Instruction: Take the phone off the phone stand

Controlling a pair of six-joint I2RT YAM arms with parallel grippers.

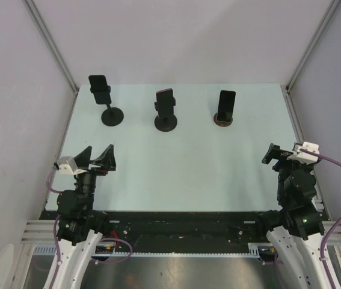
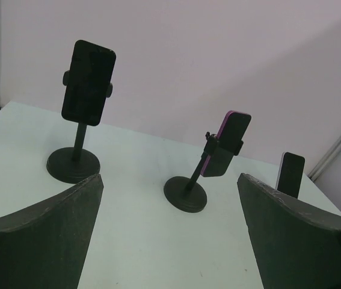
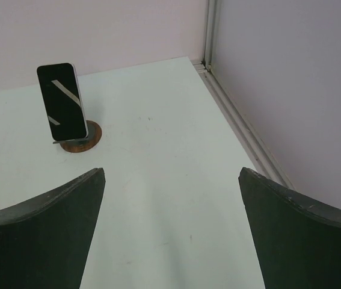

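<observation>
Closest in at the near left, the left gripper [image 1: 96, 158] hangs over the pale table [image 1: 188, 168] with its jaws spread wide and nothing between them; its dark fingers [image 2: 50, 235] frame the left wrist view. Beyond it, near the far left corner, the left phone [image 1: 99, 84] is clamped by its side edges in the tall stand [image 1: 112, 116], a thin post on a round black base. Its long axis runs nearly vertical and its dark screen faces the arms. Just to the right, the middle phone [image 1: 165, 98] sits in the second black stand [image 1: 166, 123], which has a shorter, slanted post. This phone shows a pink edge, and in the left wrist view its top leans over to the right. Further right, the right phone [image 3: 62, 102] stands in portrait on the low round brown stand [image 3: 81, 142]. It leans back slightly, its top toward the far wall, its black screen facing the arms with a pale diagonal streak across it. Any lettering on the three phones is too small or dark to read. All three stand in a row along the far side of the table, well apart from both arms. At the near right, the right gripper [image 1: 276, 156] has its jaws spread, and they hold nothing.
</observation>
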